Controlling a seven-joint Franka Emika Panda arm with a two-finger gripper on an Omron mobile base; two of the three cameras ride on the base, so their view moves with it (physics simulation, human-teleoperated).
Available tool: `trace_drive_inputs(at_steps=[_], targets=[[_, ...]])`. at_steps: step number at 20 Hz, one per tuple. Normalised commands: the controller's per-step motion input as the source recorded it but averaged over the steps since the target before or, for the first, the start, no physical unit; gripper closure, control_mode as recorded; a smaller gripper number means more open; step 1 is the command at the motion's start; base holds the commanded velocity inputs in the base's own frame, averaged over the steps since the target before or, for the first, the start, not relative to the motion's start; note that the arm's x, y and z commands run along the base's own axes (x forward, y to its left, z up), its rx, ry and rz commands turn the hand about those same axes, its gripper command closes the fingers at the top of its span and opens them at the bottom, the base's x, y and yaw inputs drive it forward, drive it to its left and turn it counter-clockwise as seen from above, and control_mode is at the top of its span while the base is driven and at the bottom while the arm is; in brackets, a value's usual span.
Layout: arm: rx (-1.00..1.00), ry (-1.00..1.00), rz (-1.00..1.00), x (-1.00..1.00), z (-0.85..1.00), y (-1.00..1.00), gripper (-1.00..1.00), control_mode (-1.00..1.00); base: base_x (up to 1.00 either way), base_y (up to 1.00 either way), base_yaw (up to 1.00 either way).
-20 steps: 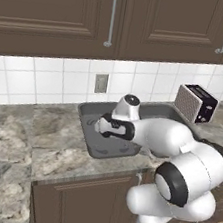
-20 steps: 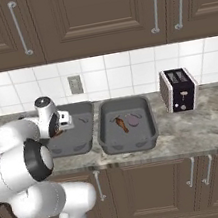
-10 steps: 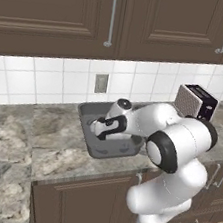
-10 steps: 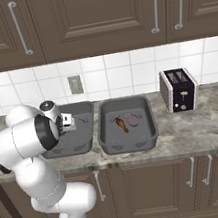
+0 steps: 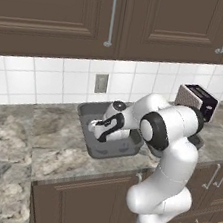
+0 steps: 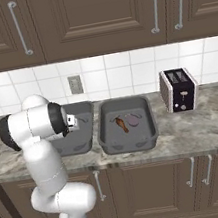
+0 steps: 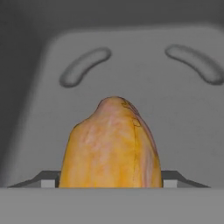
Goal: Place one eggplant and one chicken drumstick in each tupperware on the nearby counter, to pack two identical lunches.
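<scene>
Reaching down into the left tupperware (image 5: 109, 144) with the pincer (image 5: 96, 130), low over the tub's floor. Gripped between the two dark finger tips, pressed against both: the golden-orange drumstick (image 7: 111, 144), rounded end pointing away from the hand. Behind it in the hand view, the smooth grey tub floor with two short curved ridges. Cannot tell whether the drumstick touches that floor.

Standing just right of that tub on the grey-beige marbled bench (image 6: 196, 131): the right tupperware (image 6: 129, 143), of the same dark grey and the same shape, long sides nearly touching. Lying inside it, side by side in the far half: the reddish-brown drumstick (image 6: 120, 124) on the left and the pale mauve eggplant (image 6: 133, 119) on the right, close together.

Further right along the bench, apart from both tubs and against the wall: a ribbed silver toaster (image 6: 179, 90) with a dark front. Behind the tubs, white wall tiles with a grey outlet (image 6: 75, 84). Above, dark brown wall cabinets (image 6: 90, 18) with long silver handles; below the bench, matching cabinet doors.
</scene>
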Motion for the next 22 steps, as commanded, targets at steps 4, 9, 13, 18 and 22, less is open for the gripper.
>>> trace_drive_inputs(at_steps=[4,9,13,18,22], targets=[[0.00,0.00,-0.03,0.18,0.01,0.19,-1.00,-1.00,0.00,0.00,0.00],[0.00,0.00,-0.06,-0.01,0.34,0.26,-1.00,-1.00,0.00,0.00,0.00],[0.00,0.00,-0.13,-0.02,0.94,-0.03,-1.00,-1.00,0.00,0.00,0.00],[0.00,0.01,-0.18,-0.34,1.00,-0.35,-1.00,-1.00,0.00,0.00,0.00],[0.00,0.10,-0.23,-0.57,0.67,-0.78,-1.00,-1.00,0.00,0.00,0.00]])
